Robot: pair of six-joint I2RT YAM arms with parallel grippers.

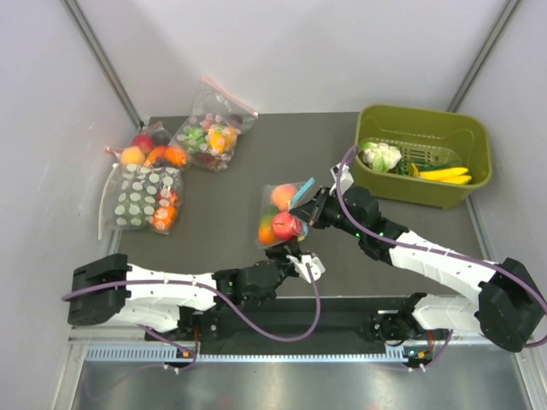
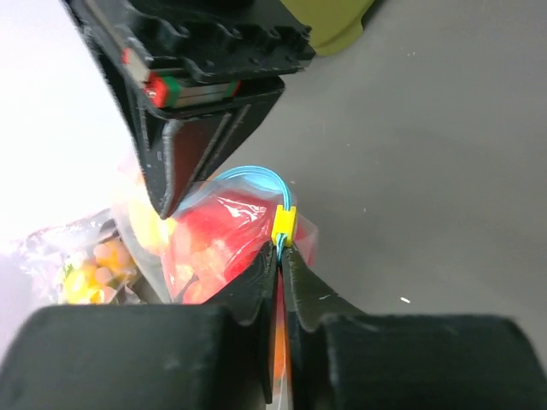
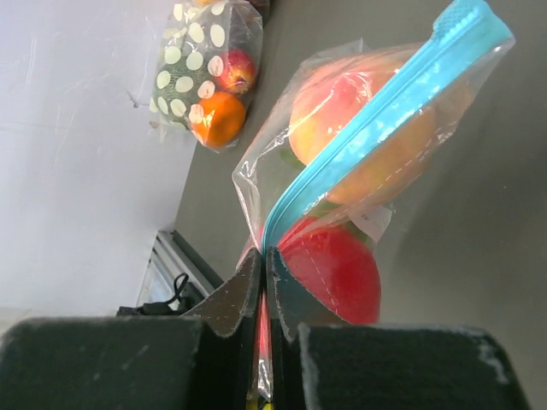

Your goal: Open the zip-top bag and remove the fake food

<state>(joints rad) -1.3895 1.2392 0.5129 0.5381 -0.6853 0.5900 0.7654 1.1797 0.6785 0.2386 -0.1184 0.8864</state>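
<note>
The zip-top bag [image 1: 282, 213] is clear, with a light-blue zip strip [image 3: 376, 120], and is held up over the middle of the table between both grippers. The fake food inside is a peach-orange fruit [image 3: 359, 145], a red fruit [image 3: 338, 273] and some green. My left gripper [image 1: 289, 245] is shut on the bag's mouth edge just below a yellow slider [image 2: 284, 224]. My right gripper [image 1: 309, 209] is shut on the middle of the zip strip, fingertips [image 3: 248, 278] pinched together. The zip strip looks closed along its visible length. The right gripper's fingers [image 2: 197, 145] show above the bag in the left wrist view.
A green bin [image 1: 466, 137] at the back right holds a white cauliflower [image 1: 380, 155] and yellow pieces [image 1: 444, 174]. A clear bag with a pink-red zip [image 1: 214, 128], a white-dotted bag [image 1: 141, 198] and a bag of loose fruit [image 1: 149, 149] lie at the back left.
</note>
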